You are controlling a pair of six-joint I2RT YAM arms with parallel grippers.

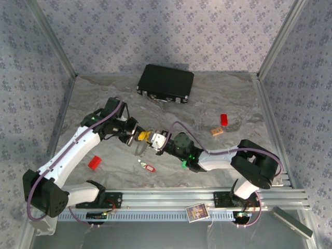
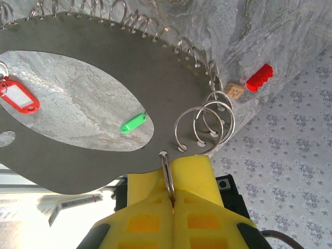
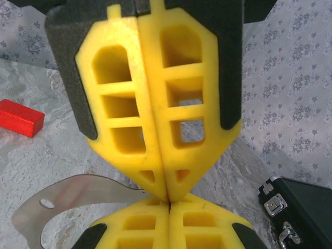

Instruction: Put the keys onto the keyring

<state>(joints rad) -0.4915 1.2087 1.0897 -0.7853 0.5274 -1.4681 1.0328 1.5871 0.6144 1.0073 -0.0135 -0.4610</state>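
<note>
Left fingers (image 2: 194, 181) clamp the keyring (image 2: 155, 72) by its split ring. Right fingers (image 3: 199, 220), shut, butt against their tips, contents unclear. Beneath, the keys (image 2: 134, 123) lie on the tabletop (image 2: 78, 83). Steady the ring with the right and open the left.

Top view is bright, evenly lit from above and sharp, with soft short shadows beside the arms and the black case (image 1: 166, 83). Left wrist view has blown-out white glare bottom left; the keyring (image 2: 171, 88) face is dull and shaded, and the yellow fingers (image 2: 148, 223) near the lens are soft. Right wrist view is well lit, close-up foam slightly blurred.
</note>
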